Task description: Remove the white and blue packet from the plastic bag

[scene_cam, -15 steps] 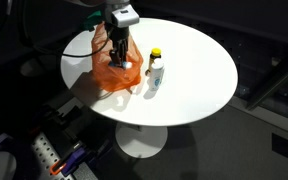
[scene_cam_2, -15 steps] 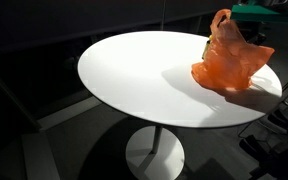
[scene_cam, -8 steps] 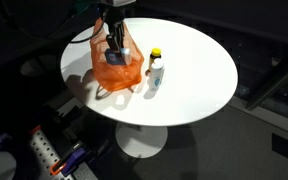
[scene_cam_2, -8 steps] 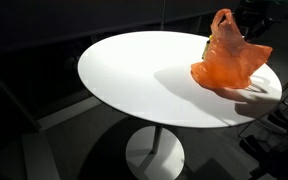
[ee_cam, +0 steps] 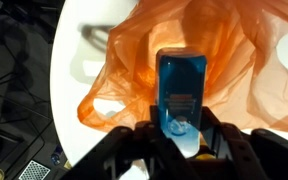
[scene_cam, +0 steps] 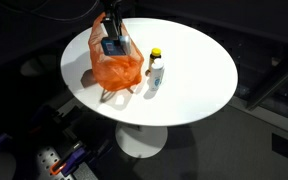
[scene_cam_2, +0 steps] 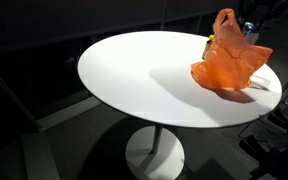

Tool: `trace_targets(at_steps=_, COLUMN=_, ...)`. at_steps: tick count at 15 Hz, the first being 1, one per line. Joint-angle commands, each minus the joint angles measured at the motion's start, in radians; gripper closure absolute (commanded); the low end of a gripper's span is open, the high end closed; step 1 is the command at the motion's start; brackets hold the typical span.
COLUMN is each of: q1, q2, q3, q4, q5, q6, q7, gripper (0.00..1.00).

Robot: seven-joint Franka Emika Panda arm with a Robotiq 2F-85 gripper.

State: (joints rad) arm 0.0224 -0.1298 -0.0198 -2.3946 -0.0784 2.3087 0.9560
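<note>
- A round white desk on a single pedestal carries everything; the floor around it is dark.
- An orange plastic bag sits near one edge of the desk, crumpled, with its mouth open upward.
- A small bottle with a yellow cap stands upright just beside the bag, apart from the fingers.
- In an exterior view, the bag blocks nearly everything behind it (the fingers there are too dark to make out).
- The arm comes in from the top edge of an exterior view and points straight down over the bag's mouth.
- In the wrist view, the two dark fingers are closed against the sides of the packet, pinching its near end between them.
- The packet is blue with a pale patch at the gripped end, and it lies sideways in the fingers.
- It sits at the bag's open mouth, with orange plastic spread behind and around it; I cannot tell whether its far end is fully clear of the bag.
- In an exterior view, the packet shows against the upper part of the bag, directly below the arm.
</note>
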Motion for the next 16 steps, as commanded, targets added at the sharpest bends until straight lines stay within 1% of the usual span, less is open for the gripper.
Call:
trace_targets(at_steps=1, q1=-0.056, q2=-0.076, q3=-0.004, q4=-0.009, q5=-0.005, q6=-0.047, q7=-0.033, gripper=0.81)
trace_targets(at_steps=4, q1=-0.110, q2=-0.097, q3=-0.020, q4=-0.004, q5=-0.009, q6=-0.050, q7=-0.035, gripper=0.81)
trace_targets(at_steps=10, q1=-0.205, q2=-0.092, q3=-0.068, q4=-0.020, q5=-0.025, q6=-0.026, q7=-0.037, gripper=0.81)
trace_targets(at_steps=13, q1=-0.237, q2=-0.077, q3=-0.090, q4=-0.042, q5=-0.026, q6=-0.003, q7=-0.044, gripper=0.81)
trace_targets(at_steps=16, q1=-0.255, q2=-0.051, q3=-0.108, q4=-0.062, q5=-0.023, q6=0.047, q7=-0.053, gripper=0.81)
